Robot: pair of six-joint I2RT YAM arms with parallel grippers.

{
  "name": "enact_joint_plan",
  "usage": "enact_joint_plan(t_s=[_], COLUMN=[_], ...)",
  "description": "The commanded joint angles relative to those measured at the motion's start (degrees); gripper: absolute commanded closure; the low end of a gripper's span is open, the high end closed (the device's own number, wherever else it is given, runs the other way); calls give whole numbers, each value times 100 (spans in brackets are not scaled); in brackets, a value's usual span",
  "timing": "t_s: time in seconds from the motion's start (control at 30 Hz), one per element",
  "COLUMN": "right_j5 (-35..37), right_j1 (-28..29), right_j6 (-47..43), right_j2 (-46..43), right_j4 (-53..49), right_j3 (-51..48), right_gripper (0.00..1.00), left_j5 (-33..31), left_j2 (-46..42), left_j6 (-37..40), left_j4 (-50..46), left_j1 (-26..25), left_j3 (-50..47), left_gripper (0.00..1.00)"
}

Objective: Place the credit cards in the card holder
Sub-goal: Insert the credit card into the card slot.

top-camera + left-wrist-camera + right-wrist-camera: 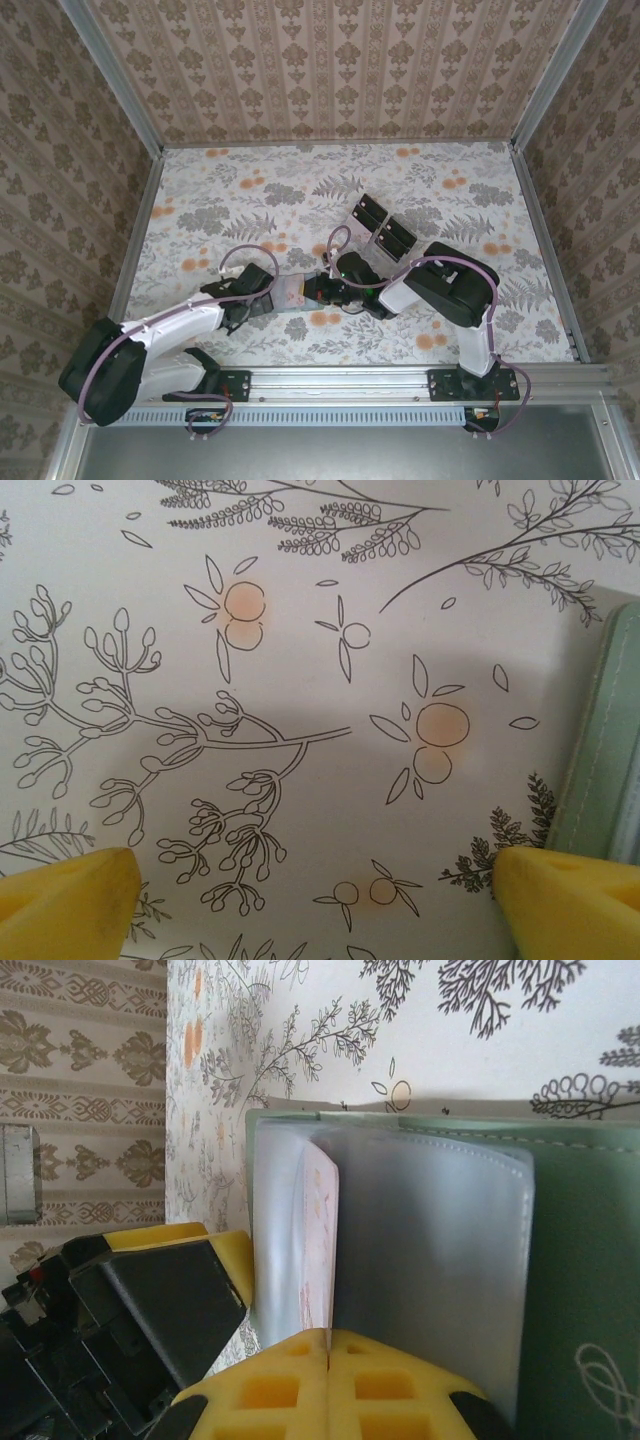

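The sage-green card holder (580,1260) lies open on the floral table, its clear sleeves (430,1260) standing up. My right gripper (328,1348) is shut on a pale pink credit card (320,1230), held edge-on with its far end between the sleeves. In the top view the card holder (296,292) sits between both grippers, with the right gripper (322,290) at its right side. My left gripper (320,910) is open low over the table, nothing between its fingertips (70,900). The holder's stitched edge (608,740) lies just beside its right fingertip.
A clear stand with black blocks (381,228) stands behind the grippers, right of centre. Patterned walls close the table on three sides. The left gripper's yellow and black finger (170,1290) sits close to the holder's left edge in the right wrist view.
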Motion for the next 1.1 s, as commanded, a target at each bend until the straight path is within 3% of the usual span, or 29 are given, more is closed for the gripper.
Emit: enact_joint_plan(t_s=[0.0,0.53,1.07], right_j5=[-91,173,-23], right_j1=[66,60,58], right_j6=[48,253,260], right_j2=[166,-60,322], right_j4=[-440,-370,-432], right_j3=[15,-369,109], right_gripper=[100,100,100], left_j5=[86,108,143], left_j2=[73,214,267], left_j6=[-125,-79,-81], left_j4=[26,143,182], left_j1=[21,28,22], left_j3=[-54,-80,-98], left_gripper=[0,0,0])
